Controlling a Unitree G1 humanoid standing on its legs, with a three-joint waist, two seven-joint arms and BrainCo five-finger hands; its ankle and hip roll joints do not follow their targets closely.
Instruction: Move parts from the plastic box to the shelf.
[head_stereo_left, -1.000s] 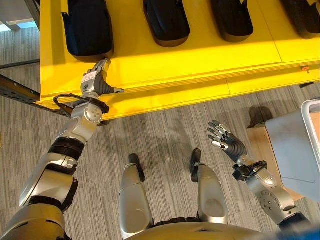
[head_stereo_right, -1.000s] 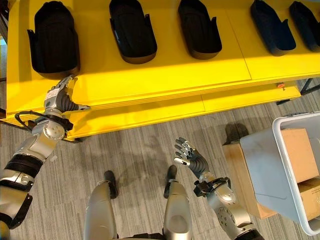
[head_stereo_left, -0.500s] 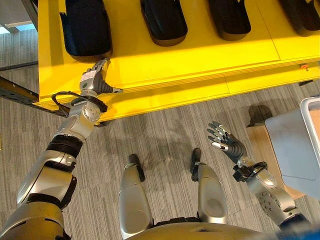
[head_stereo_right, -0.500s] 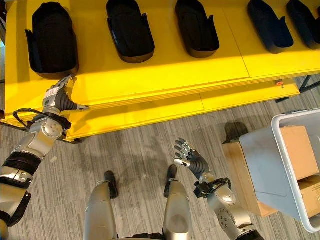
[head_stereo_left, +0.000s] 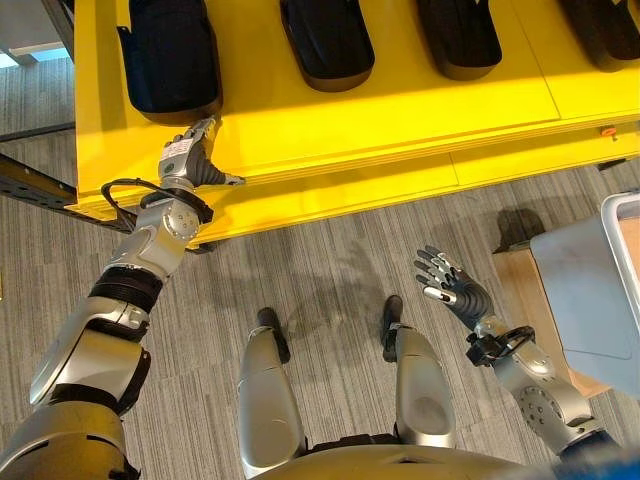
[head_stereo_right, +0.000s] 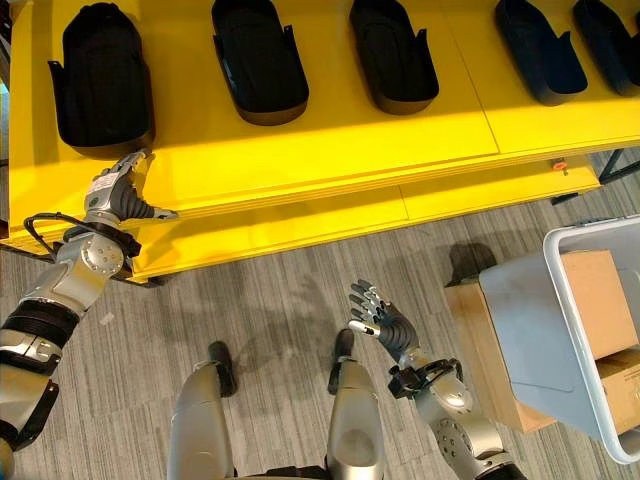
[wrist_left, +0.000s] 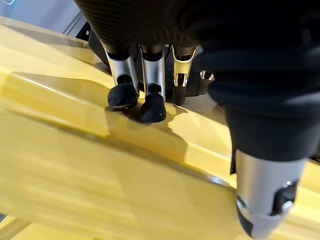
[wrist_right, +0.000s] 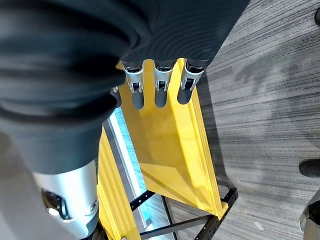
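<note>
Several black moulded parts lie in a row on the yellow shelf (head_stereo_left: 380, 120); the leftmost part (head_stereo_left: 170, 55) is nearest my left hand (head_stereo_left: 188, 160). That hand is open, and its dark fingertips (wrist_left: 152, 107) rest on the shelf's front edge just below the part, holding nothing. My right hand (head_stereo_left: 455, 288) hovers open over the carpet, its fingers (wrist_right: 157, 85) straight and empty. The grey plastic box (head_stereo_right: 530, 330) stands at the right, tilted, to the right of my right hand.
Brown cardboard boxes (head_stereo_right: 600, 300) sit inside the plastic box, which rests on a wooden stand (head_stereo_right: 468, 325). A lower yellow shelf level (head_stereo_left: 350, 195) juts out below the top one. Grey striped carpet (head_stereo_left: 330, 270) lies between shelf and box.
The whole picture has shifted slightly, so the camera moved. Both hands keep their places and stay open.
</note>
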